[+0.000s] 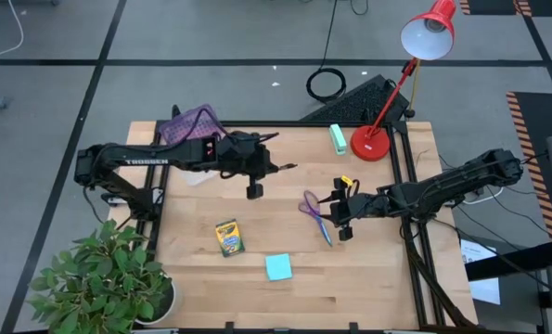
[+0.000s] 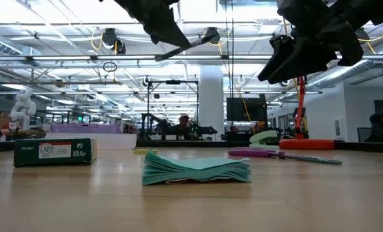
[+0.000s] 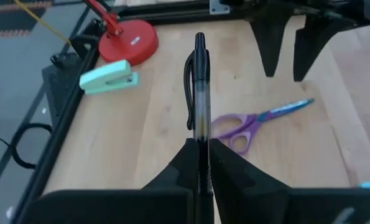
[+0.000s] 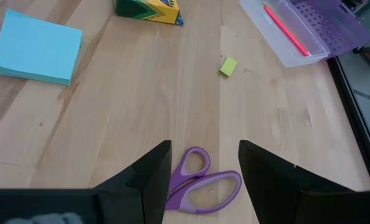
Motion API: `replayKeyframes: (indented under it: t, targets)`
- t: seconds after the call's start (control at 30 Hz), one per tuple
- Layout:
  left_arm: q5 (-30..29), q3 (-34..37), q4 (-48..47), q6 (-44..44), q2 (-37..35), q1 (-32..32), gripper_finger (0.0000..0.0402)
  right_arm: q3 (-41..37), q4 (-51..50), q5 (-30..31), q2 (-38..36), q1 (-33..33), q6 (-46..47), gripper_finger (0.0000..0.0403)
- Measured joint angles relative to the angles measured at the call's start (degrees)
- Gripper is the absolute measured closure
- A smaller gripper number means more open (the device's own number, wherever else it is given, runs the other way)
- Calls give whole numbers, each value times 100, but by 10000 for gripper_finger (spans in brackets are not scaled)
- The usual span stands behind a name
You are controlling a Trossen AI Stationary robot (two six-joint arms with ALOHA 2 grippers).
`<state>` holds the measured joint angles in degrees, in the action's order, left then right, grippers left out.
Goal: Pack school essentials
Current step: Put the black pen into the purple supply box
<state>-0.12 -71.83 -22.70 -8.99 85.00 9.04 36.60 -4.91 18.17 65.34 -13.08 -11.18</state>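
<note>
1. Black pen (image 3: 199, 93): clenched in the left tool (image 1: 257, 173), held above the counter (image 1: 368, 269) near its 11 o'clock region.
2. Purple-handled scissors (image 1: 314, 213): flat on the counter at centre-right, just beside the right tool (image 1: 340, 215), which hangs released above them.
3. Crayon box (image 1: 228, 237) and sticky-note pad (image 1: 278, 267): toward 6 o'clock.
4. Yellow eraser (image 4: 228, 66): between the scissors and a clear case (image 4: 309, 31) holding the pink pen (image 4: 286, 30).

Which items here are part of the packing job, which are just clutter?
Job: black pen in left gripper, scissors under open right gripper, crayon box, sticky-note pad, yellow eraser, pink pen.
Clutter: red lamp, mint-green stapler, plant.
</note>
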Motion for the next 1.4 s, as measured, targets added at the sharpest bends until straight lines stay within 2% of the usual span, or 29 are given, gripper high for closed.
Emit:
replayKeyframes:
  t: [0.13,0.4,0.6,0.7,0.83,0.97,1.1,1.2,1.4]
  targets:
    - [-32,0,-273,201,2,38,376,-2,-7,-2,0,0,6,222]
    - [-614,0,-1001,505,2,293,378,-1,-4,-10,0,0,75,222]
    - [-328,29,-1170,687,16,441,377,0,-7,-28,0,0,87,222]
    - [-8,252,-964,384,143,323,372,0,-8,-28,0,0,87,222]
    - [413,585,-664,18,450,103,325,0,-11,-30,0,2,50,222]
    - [-285,713,-569,-544,984,-103,256,0,-7,-31,0,2,4,222]
    - [-119,706,-177,-1077,1548,-143,201,0,27,-24,0,2,-29,222]
    - [-76,706,-94,-1329,1916,-148,180,0,33,-22,0,2,-36,222]
    - [223,686,-5,-1640,2307,-51,175,0,35,-17,0,4,-57,222]
